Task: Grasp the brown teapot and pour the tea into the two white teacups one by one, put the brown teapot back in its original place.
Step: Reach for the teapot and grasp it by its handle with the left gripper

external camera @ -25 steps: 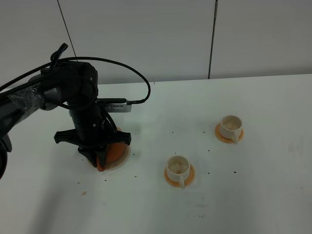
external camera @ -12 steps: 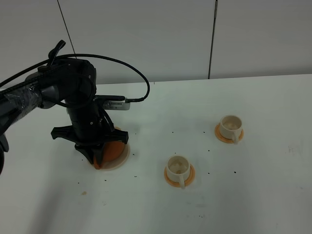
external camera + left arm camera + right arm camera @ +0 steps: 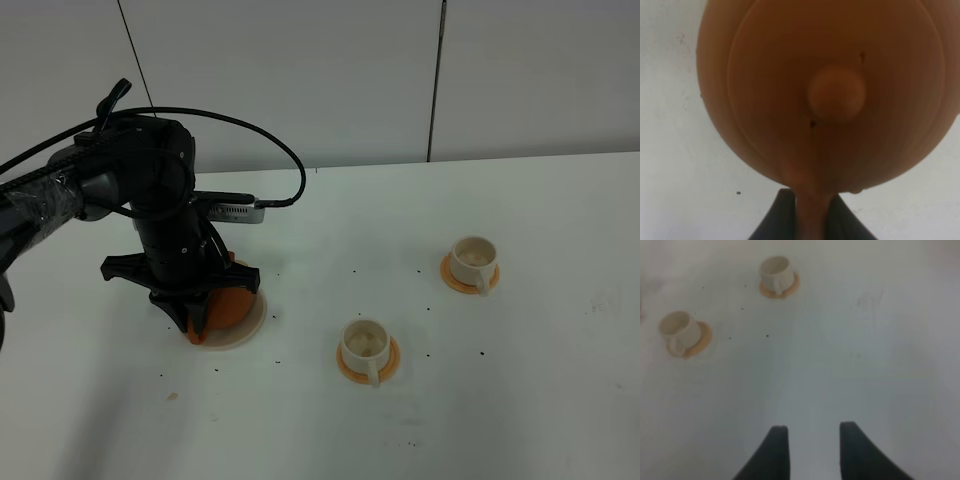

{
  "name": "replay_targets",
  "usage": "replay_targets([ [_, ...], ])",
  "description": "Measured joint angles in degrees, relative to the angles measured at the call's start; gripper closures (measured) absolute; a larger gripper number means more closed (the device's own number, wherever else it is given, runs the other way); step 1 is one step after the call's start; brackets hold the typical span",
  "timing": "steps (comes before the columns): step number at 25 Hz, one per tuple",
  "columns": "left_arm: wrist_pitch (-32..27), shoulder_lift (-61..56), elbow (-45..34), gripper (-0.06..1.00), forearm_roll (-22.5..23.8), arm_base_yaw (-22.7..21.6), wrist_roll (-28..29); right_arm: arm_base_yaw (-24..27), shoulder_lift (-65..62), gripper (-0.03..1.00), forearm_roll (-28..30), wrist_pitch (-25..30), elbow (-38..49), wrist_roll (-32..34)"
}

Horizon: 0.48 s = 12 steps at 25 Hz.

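- Holding the brown teapot (image 3: 830,90) by its stubby handle with the left end effector (image 3: 810,220), fingers pinched narrow on either side of it, lid knob straight ahead of the fingertips.
- Over the last second, drawn a little up and back towards its own arm's side in the high view, apparently carrying the teapot along; only a small shift.
- Kept above the pale cream saucer (image 3: 252,322), just beneath and ahead of the end effector; cannot tell whether already clear of it or still touching, with the arm hiding the underside.
- Read as the very start of the lift: grasp made, nothing poured yet.
- Left unmoved, the two white teacups, nearer one (image 3: 364,342) and farther one (image 3: 473,257), each on an orange saucer, both well apart from the left end effector, beyond the teapot from it.
- Standing wide and holding nothing, the right end effector (image 3: 810,450), over bare table (image 3: 540,380), with both cups well ahead of its fingertips.
- Likely needed next: raising clear, carrying over the nearer cup, tipping spout-down gently to keep the lid seated.
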<state>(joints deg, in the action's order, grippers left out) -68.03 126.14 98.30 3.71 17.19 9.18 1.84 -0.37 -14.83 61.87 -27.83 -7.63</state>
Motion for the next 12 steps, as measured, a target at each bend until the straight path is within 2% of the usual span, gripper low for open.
replay_targets([
  [12,0.1,-1.3,0.0,0.78,1.5,0.0,-0.5,0.0,0.0,0.72,0.0,0.0,0.0,0.0],
])
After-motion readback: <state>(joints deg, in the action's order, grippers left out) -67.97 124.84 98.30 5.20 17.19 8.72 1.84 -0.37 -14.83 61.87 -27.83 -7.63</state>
